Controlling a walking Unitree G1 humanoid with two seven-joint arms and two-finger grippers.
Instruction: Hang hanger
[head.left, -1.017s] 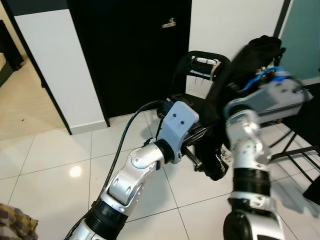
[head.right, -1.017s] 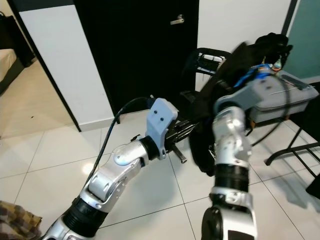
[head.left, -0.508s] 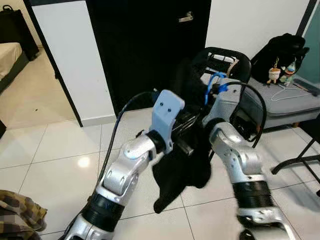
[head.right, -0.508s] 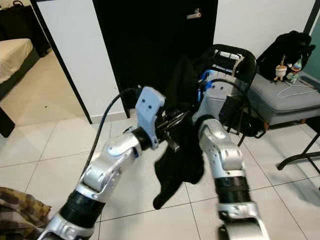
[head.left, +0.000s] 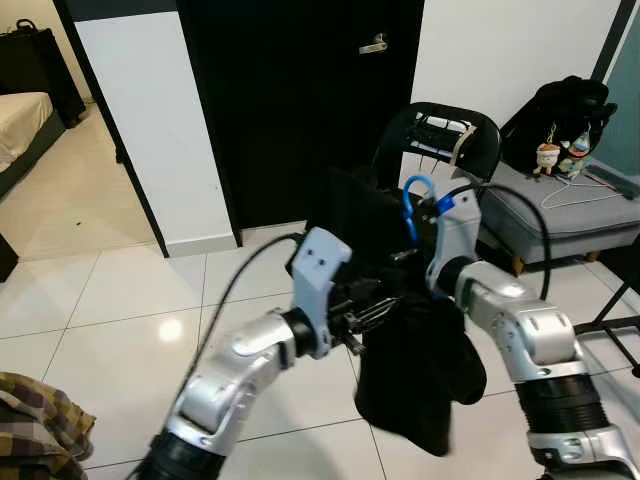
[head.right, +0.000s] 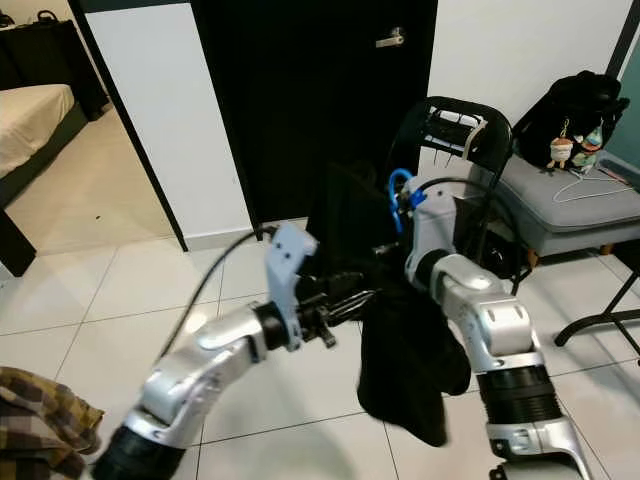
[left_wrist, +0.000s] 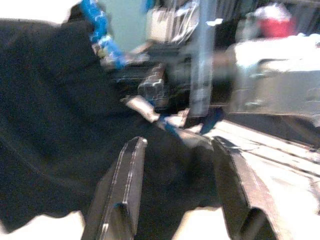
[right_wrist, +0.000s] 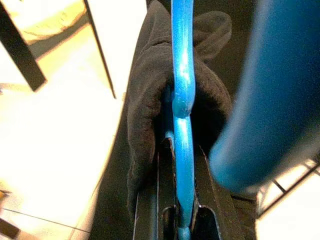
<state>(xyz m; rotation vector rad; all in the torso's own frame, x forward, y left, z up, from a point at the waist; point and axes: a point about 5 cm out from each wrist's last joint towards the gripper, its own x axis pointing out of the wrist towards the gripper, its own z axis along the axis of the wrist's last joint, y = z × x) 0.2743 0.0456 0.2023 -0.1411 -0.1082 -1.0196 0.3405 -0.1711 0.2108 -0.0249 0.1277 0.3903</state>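
Right hand (right_wrist: 176, 220) grips one blue hanger (right_wrist: 182, 90), one black garment (head.left: 415, 380).

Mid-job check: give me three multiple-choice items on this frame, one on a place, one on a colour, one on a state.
1. Where does the white hanger lie?
A. on the grey seat
B. on the floor tiles
C. on the bed

2. What colour is the hanger in the right gripper?
A. red
B. blue
C. white

3. How does the left gripper stand?
A. shut on the hanger
B. shut on the garment
C. open, beside the black garment

Answers: 1 A, it rests on the grey seat by the backpack. 2 B, blue runs between its jaws. 3 C, the left wrist view shows its jaws apart.
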